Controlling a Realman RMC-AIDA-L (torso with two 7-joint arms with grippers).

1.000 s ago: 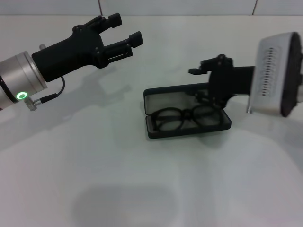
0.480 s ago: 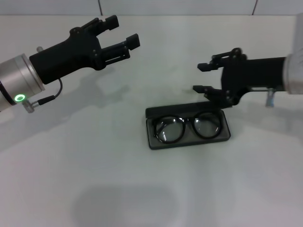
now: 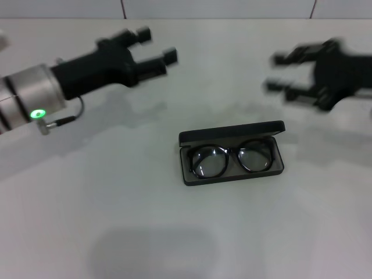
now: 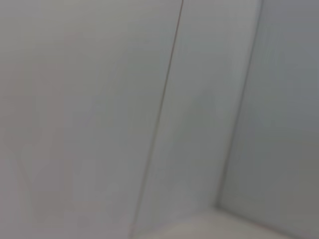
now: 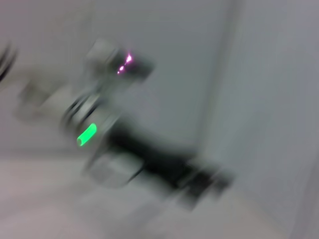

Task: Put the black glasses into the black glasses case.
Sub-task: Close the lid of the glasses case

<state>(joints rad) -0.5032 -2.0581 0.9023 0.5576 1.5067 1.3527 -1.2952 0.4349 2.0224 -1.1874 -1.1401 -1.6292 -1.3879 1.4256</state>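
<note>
Head view shows the right gripper drawn back from the black glasses case since a moment ago, now well apart at the table's right, fingers spread and holding nothing; the black glasses lie inside the case, lid standing open behind them; placing looks done, with closing perhaps left; the left gripper hovers far left, also spread and empty; bare table surrounds the case on every side.

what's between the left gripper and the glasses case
Only bare table, as the head view shows, between the left gripper and the case.
</note>
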